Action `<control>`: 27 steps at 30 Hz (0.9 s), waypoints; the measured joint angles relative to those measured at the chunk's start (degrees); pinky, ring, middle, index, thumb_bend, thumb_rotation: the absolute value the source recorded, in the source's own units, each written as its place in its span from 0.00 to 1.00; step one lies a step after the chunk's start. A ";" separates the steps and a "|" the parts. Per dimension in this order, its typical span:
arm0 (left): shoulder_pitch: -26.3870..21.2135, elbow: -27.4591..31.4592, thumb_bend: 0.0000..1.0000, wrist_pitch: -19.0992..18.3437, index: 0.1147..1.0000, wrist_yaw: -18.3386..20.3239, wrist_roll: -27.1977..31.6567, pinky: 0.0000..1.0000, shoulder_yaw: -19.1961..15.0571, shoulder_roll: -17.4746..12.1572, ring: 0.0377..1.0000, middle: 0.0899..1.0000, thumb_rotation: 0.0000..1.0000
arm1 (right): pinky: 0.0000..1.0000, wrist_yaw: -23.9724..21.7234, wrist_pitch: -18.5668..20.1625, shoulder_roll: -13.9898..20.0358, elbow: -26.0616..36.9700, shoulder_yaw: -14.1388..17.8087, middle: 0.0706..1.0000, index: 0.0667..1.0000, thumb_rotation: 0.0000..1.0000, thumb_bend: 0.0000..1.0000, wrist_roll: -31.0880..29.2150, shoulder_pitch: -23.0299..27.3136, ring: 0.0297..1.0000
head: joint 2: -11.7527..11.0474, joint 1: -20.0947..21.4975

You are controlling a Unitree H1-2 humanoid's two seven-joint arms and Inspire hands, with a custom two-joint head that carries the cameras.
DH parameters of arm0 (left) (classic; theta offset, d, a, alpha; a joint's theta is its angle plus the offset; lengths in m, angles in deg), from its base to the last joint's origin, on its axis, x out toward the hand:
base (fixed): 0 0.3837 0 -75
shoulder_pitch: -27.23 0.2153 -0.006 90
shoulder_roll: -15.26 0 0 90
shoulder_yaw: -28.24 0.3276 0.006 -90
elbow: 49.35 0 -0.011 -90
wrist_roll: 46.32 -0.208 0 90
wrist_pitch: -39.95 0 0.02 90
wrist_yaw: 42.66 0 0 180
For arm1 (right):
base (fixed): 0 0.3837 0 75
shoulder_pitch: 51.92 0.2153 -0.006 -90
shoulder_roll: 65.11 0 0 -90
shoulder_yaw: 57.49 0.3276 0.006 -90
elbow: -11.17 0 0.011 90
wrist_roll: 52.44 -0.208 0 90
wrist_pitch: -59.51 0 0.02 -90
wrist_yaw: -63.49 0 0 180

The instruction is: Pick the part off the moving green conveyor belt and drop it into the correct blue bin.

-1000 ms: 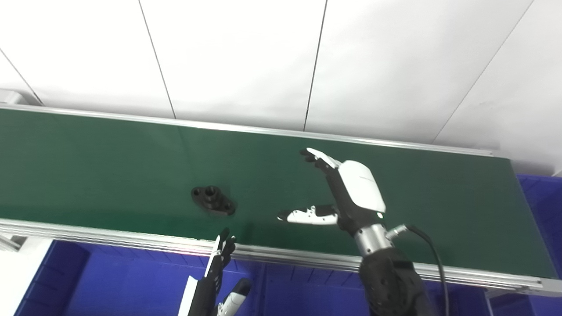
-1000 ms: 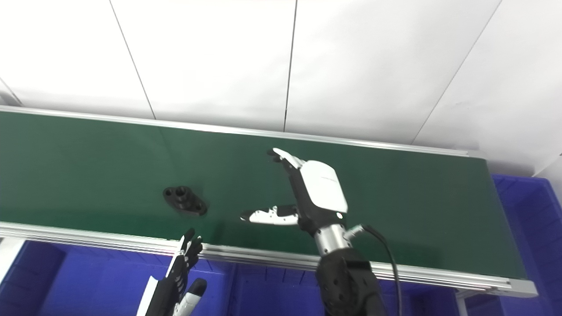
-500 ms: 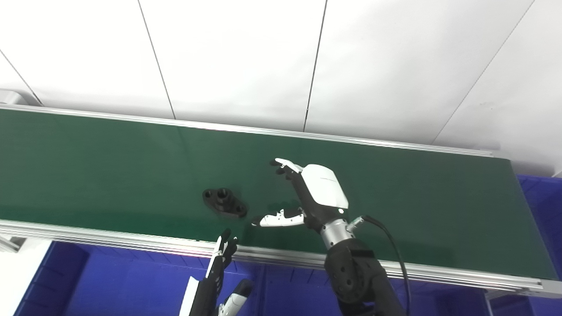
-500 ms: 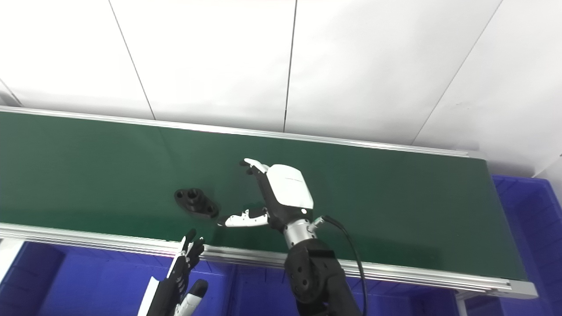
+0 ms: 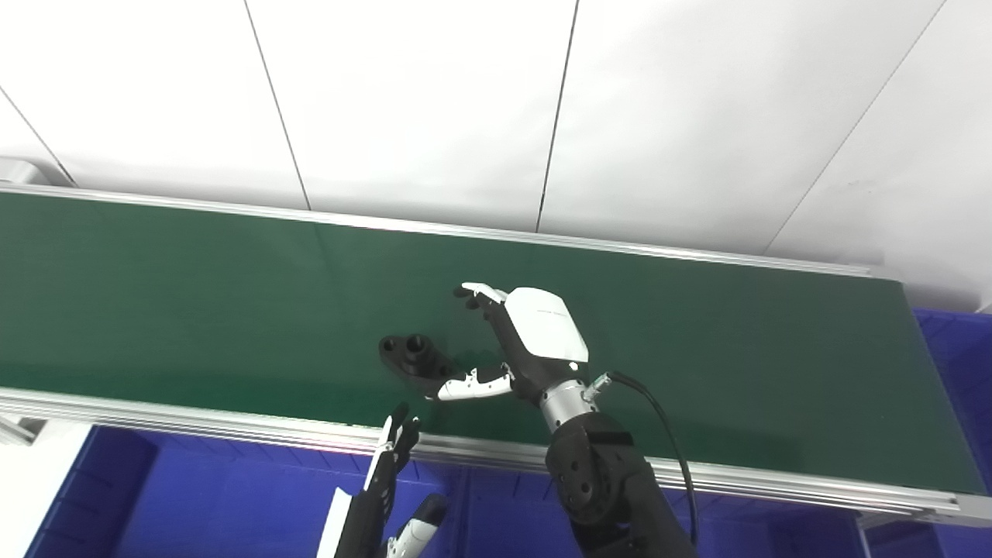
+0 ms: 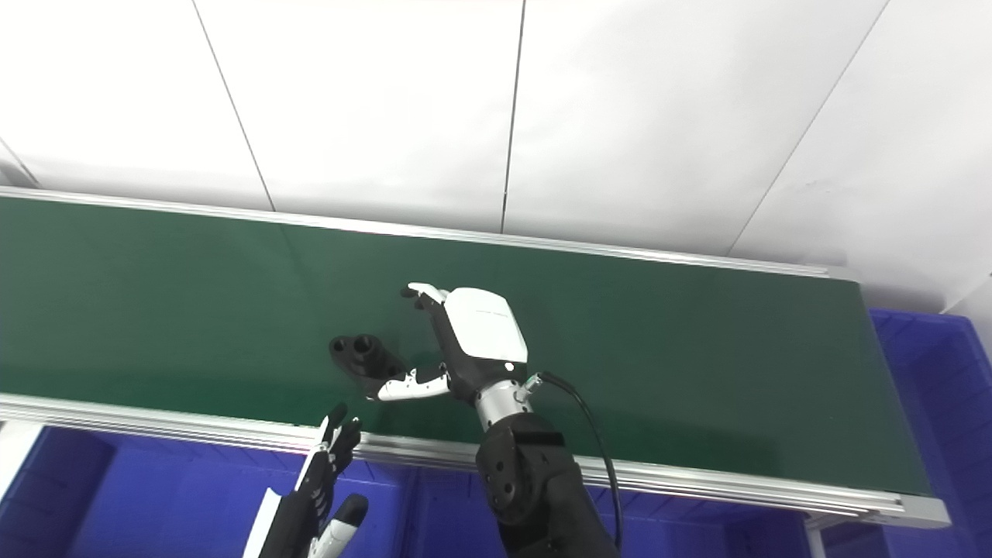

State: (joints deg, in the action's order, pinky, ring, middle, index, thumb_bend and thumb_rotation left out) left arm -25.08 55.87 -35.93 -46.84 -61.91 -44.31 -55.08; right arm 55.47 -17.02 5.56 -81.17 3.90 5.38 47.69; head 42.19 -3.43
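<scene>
A black flanged part (image 5: 412, 356) with holes lies on the green conveyor belt (image 5: 194, 294), near its front edge. My right hand (image 5: 527, 345) is open just right of the part, fingers spread beyond it and thumb tip (image 5: 452, 389) at its near right end. It holds nothing. My left hand (image 5: 384, 488) is open and empty, low at the bottom edge, in front of the belt's rail. The part also shows in the right eye view (image 6: 364, 356).
Blue bins (image 5: 194, 496) sit below the belt's front rail, and another blue bin (image 5: 957, 364) stands at the belt's right end. An aluminium rail (image 5: 232, 430) runs along the belt's front edge. A white panelled wall is behind.
The part has travelled right along the belt. My right hand has moved left and lower, closing the gap until its thumb reaches the part. The left hand has stayed in place.
</scene>
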 measured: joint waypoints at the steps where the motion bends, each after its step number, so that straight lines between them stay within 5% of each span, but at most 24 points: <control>1: 0.01 0.03 0.64 0.00 1.00 0.00 -0.01 0.98 0.01 0.00 0.96 0.96 0.88 | 0.66 0.03 0.05 0.00 -0.33 -0.25 0.74 0.80 0.42 0.90 0.01 0.08 0.69 | 0.00 -0.09; 9: 0.09 0.14 0.62 0.00 1.00 -0.04 0.00 0.96 0.13 -0.03 0.95 0.95 0.87 | 0.56 1.36 0.63 -0.16 -2.66 -2.59 0.70 0.76 0.40 0.89 1.34 0.24 0.64 | 0.26 -0.26; 14: 0.14 0.23 0.62 0.00 1.00 -0.13 -0.26 0.95 0.21 -0.04 0.95 0.95 0.88 | 0.41 4.15 0.65 -0.17 -5.82 -3.38 0.64 0.71 0.31 0.83 2.00 0.38 0.53 | 0.44 -0.62; 20: 0.27 0.53 0.62 -0.01 1.00 -0.27 -1.10 0.92 0.30 -0.04 0.94 0.95 0.87 | 0.23 9.47 0.78 -0.53 -9.78 -3.41 0.43 0.61 0.13 0.68 2.01 0.61 0.30 | 0.79 -1.05; 22: 0.33 0.64 0.61 -0.01 1.00 -0.37 -1.34 0.92 0.32 -0.04 0.94 0.95 0.87 | 0.19 11.90 0.72 -0.60 -11.37 -3.42 0.32 0.49 0.14 0.54 1.36 0.91 0.23 | 0.79 -1.14; 27: 0.62 1.18 0.59 -0.02 1.00 -0.58 -1.66 0.91 0.47 -0.08 0.93 0.95 0.88 | 0.13 16.27 0.49 -0.40 -13.59 -4.39 0.23 0.45 0.13 0.51 0.85 1.20 0.16 | 0.88 -1.14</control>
State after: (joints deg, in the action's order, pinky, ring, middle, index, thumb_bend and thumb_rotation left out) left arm -24.46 57.06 -35.95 -47.42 -63.56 -43.84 -55.16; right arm 71.74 -16.53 5.17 -94.75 -0.49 6.22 48.89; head 43.07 -4.57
